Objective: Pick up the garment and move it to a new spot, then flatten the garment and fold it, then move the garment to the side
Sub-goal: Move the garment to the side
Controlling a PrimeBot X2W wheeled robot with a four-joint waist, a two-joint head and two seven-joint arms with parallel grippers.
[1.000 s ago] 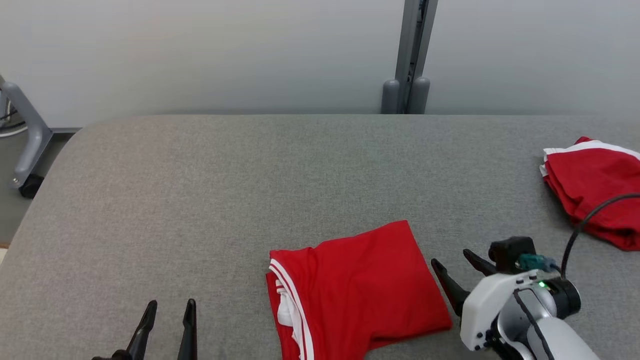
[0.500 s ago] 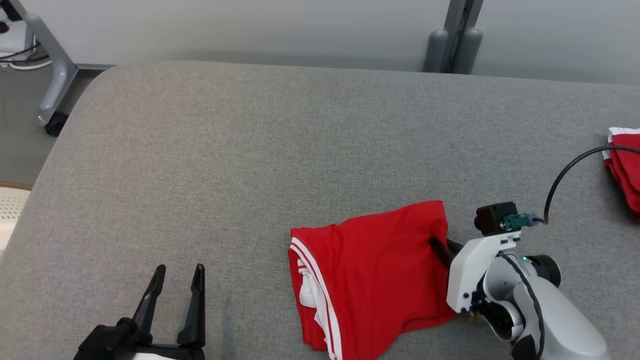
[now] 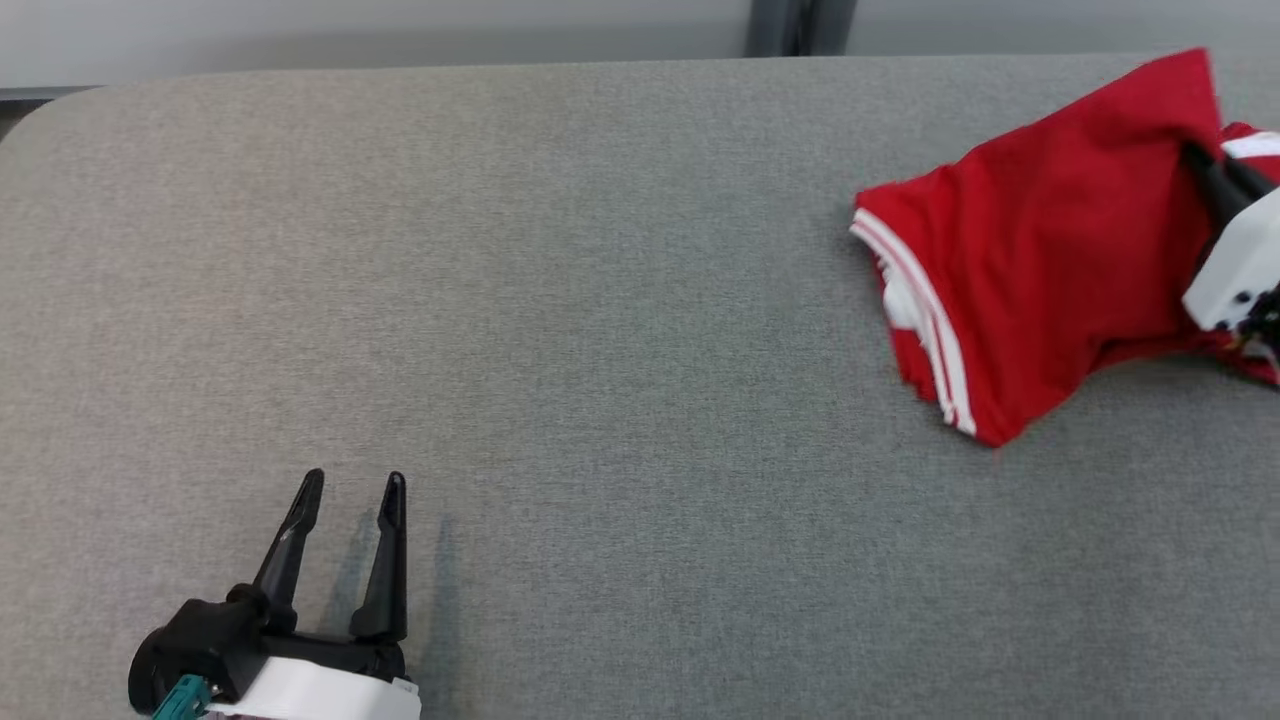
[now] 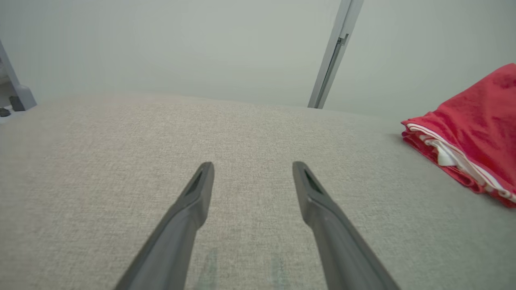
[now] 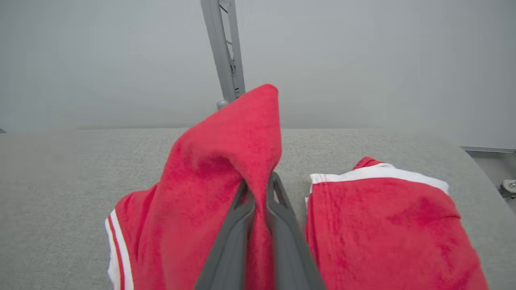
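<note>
The garment (image 3: 1020,250) is a folded red piece with white stripes, lying at the far right of the grey padded table (image 3: 600,300). Its right edge is pinched and raised into a peak. My right gripper (image 3: 1195,160) is shut on that edge; in the right wrist view its fingers (image 5: 242,225) press together with the red cloth (image 5: 209,189) bunched over the right gripper's tips (image 5: 260,181). My left gripper (image 3: 350,490) hovers open at the lower left, nothing between its fingers (image 4: 189,209). The left wrist view catches the garment (image 4: 475,129) at its right edge.
A second folded red garment with a white band (image 5: 383,225) lies just right of the held one, its corner (image 3: 1250,140) peeking out behind my right gripper. A grey post (image 5: 225,48) stands behind the table's far edge.
My right gripper went from open beside the garment to shut on its right edge and has pulled it right, next to the other red garment. The head camera has shifted too.
</note>
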